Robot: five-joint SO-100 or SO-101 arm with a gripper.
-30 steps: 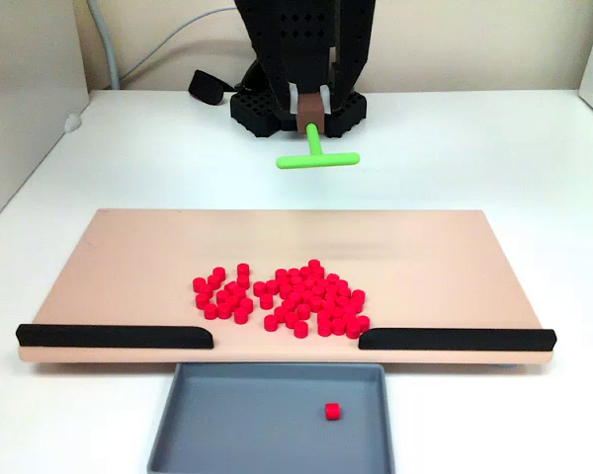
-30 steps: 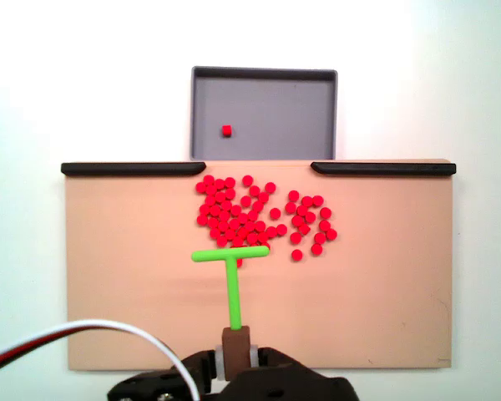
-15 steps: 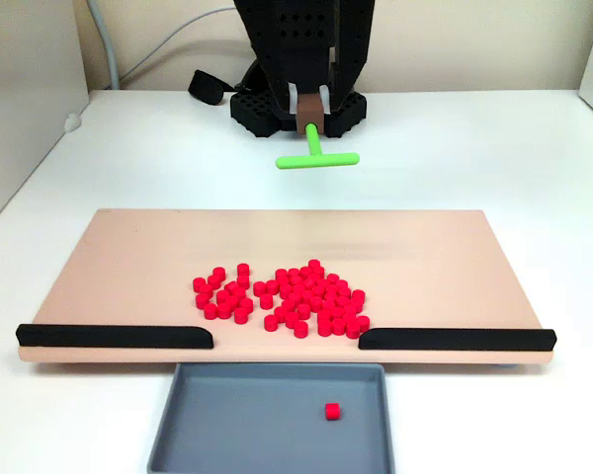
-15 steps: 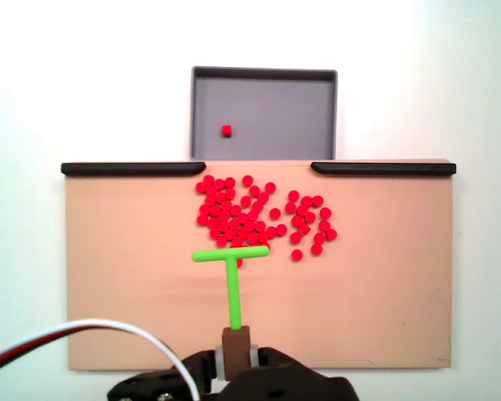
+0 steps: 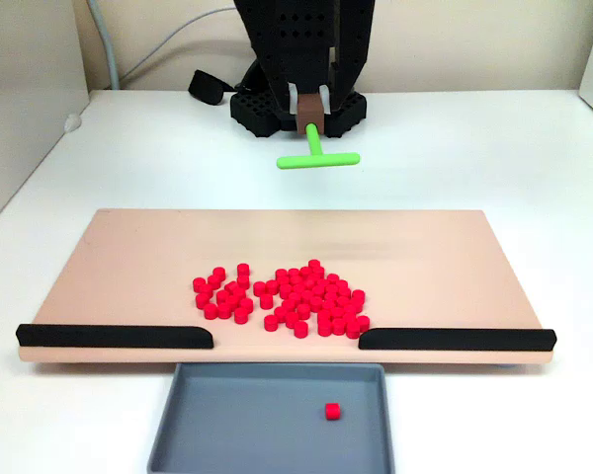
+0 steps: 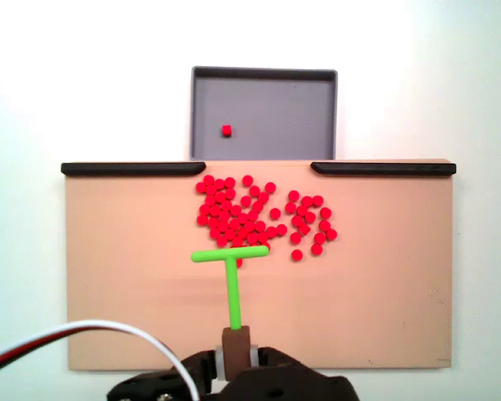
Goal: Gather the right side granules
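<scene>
Dozens of tiny red granules point(image 5: 296, 296) lie near the front middle of the tan board point(image 5: 128, 247). In the top-down fixed view the granules point(image 6: 234, 219) form a big cluster with a smaller group point(image 6: 309, 221) just to its right. My gripper point(image 5: 311, 107) is shut on the brown handle of a green T-shaped tool point(image 5: 316, 158), which hangs above the table behind the board. From above, the gripper point(image 6: 235, 341) sits at the board's near edge, and the tool's crossbar point(image 6: 230, 256) overlaps the lower edge of the big cluster.
Below the gap between two black rails point(image 5: 114, 336) point(image 5: 455, 339) sits a grey tray point(image 5: 237, 425) holding one red granule point(image 5: 331, 411). The arm's black base point(image 5: 262, 109) stands at the back. A red, black and white cable point(image 6: 67, 334) runs at the lower left.
</scene>
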